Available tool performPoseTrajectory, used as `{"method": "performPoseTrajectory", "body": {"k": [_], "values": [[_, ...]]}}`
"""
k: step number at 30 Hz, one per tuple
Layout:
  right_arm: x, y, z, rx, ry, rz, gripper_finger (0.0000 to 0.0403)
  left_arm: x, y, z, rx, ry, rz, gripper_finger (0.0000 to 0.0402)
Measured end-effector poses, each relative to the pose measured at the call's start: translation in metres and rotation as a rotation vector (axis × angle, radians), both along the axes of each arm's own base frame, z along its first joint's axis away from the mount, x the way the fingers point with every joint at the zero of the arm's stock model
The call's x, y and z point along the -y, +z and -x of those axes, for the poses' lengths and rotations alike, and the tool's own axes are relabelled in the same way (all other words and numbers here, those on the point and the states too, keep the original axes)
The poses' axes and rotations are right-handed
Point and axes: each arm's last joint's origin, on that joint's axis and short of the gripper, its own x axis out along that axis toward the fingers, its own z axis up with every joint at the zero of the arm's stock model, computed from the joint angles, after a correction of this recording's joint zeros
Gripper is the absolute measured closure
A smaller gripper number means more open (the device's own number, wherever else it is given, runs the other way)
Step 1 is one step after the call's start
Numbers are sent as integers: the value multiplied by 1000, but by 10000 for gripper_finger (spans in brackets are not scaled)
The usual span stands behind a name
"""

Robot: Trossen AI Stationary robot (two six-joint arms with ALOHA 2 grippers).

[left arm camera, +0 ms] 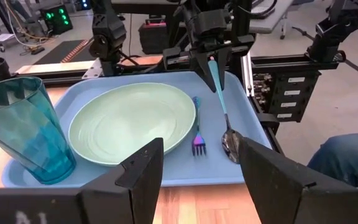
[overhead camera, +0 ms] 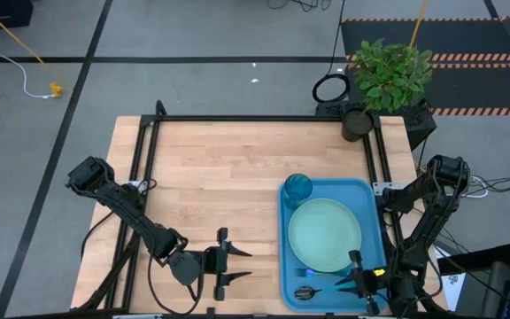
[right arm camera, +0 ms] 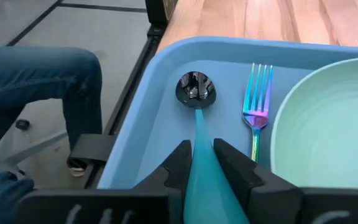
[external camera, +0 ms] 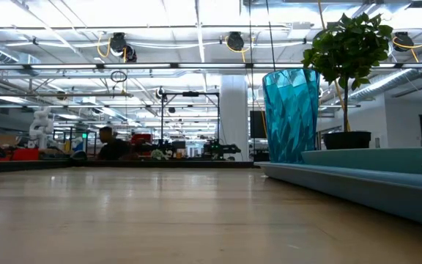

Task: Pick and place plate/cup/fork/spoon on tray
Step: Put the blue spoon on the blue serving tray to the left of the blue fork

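Right gripper [right arm camera: 197, 163] at the near edge of the tray [overhead camera: 374, 190], fingers clamped on the light blue handle of the spoon [right arm camera: 196, 93]. Spoon bowl rests on the tray floor in the near corner. Fork [right arm camera: 257, 106] lies on the tray just beside the spoon, between it and the plate [overhead camera: 325, 235], tines pointing the same way as the spoon bowl. Plate sits flat mid-tray. Cup [overhead camera: 297, 188] upright in the tray's far corner, just beside the plate's rim. Left gripper [overhead camera: 228, 263] raised over the bare wooden surface [overhead camera: 220, 168], well apart from the tray, fingers spread wide with nothing between them. Potted plant [overhead camera: 390, 71] at the far right corner of the surface.
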Motion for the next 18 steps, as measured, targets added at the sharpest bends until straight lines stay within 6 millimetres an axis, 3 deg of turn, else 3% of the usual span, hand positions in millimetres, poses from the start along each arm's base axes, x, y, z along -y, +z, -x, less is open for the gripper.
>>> {"method": "performPoseTrajectory", "body": {"k": [18], "values": [[2, -5, 1, -68, -3, -4, 358, 0, 0, 0, -1, -4, -15, 190]]}}
